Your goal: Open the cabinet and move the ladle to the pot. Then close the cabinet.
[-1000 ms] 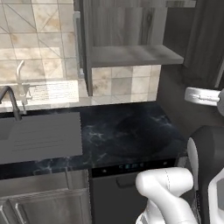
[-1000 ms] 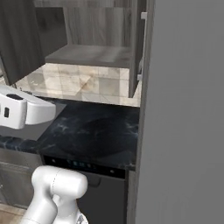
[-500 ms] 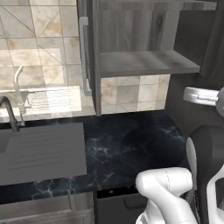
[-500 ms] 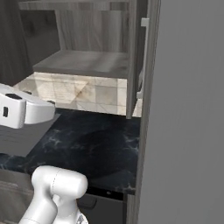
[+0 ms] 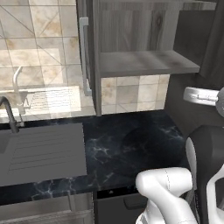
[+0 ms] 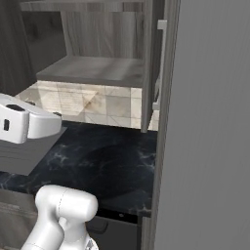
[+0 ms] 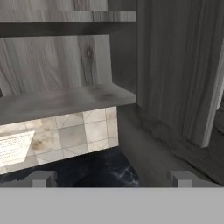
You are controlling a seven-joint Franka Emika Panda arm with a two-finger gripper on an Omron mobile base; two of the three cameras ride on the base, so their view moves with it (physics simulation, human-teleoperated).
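The cabinet [image 5: 144, 63] hangs over the counter with both doors swung open; its left door [image 5: 89, 57] stands edge-on with a long silver handle. The bare lower shelf [image 6: 97, 71] and the right door's handle [image 6: 158, 63] appear in the right base view. In the hand view my gripper [image 7: 111, 179] is open, with nothing between its fingertips [image 7: 41, 178], and it faces the shelf [image 7: 65, 100] and the right door [image 7: 175, 65] from a short way off. My white hand [image 5: 201, 95] hovers in front of the cabinet, above the counter. The ladle and the pot are out of view.
A black marble counter [image 5: 131, 144] runs under the cabinet, with a grey sink drainboard [image 5: 39, 153] and a dark faucet [image 5: 8, 113] at its left. A tall grey panel [image 6: 210, 146] walls off the right side. Beige tiles [image 5: 43, 43] cover the back wall.
The whole picture has shifted: the base has moved closer, so the cabinet looms larger and lower in both base views. The hand keeps its place in the views and the jaws stay wide.
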